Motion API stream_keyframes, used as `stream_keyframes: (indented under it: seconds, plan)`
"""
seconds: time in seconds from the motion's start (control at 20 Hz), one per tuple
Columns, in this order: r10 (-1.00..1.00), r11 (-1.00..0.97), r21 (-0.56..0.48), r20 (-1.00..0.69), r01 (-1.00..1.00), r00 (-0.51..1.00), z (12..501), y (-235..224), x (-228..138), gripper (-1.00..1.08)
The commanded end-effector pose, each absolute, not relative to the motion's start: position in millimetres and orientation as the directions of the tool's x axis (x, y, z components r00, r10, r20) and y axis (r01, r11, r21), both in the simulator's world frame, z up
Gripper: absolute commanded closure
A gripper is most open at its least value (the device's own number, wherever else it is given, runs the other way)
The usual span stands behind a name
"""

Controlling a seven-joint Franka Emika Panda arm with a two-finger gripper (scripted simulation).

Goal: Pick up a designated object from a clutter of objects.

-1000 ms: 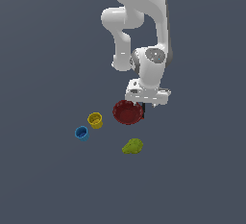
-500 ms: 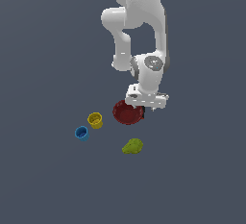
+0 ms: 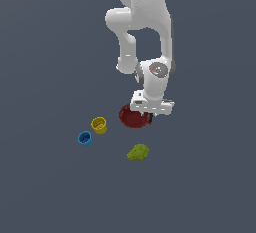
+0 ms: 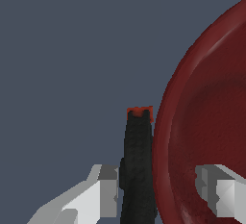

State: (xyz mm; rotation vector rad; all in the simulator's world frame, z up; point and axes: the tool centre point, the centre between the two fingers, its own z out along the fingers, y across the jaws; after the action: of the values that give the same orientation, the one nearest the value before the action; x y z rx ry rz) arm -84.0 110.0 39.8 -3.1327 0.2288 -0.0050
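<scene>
Dark red rim between pale fingers; we judge the grasp set up, the lift not yet made.

Light grey fingers (image 4: 98, 189) straddle the edge of the red bowl (image 3: 133, 116), one outside beside the black tab (image 4: 138, 165), one over the inside; the gripper (image 4: 158, 192) stands part-open, and we cannot tell whether the pads touch the rim; the bowl looks to rest on the floor (image 3: 50, 52) under the wrist, so closing and raising remain; it is the largest item, round, shallow, glossy; outward lie the yellow cup (image 3: 99, 125) and blue cup (image 3: 85, 138) towards the exterior view's left, and the green lump (image 3: 138, 152) nearer the camera, all apart from it.
</scene>
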Motion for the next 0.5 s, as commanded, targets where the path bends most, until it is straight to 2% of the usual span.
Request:
stream_keyframes:
  seconds: [0.0, 0.45]
  plan:
    - [-0.144, -0.990, 0.000, 0.000, -0.144, 0.990, 38.2, 110.7, -85.5, 1.08]
    - [-0.145, -0.989, -0.001, 0.004, -0.145, 0.989, 40.6, 109.7, -83.3, 1.08]
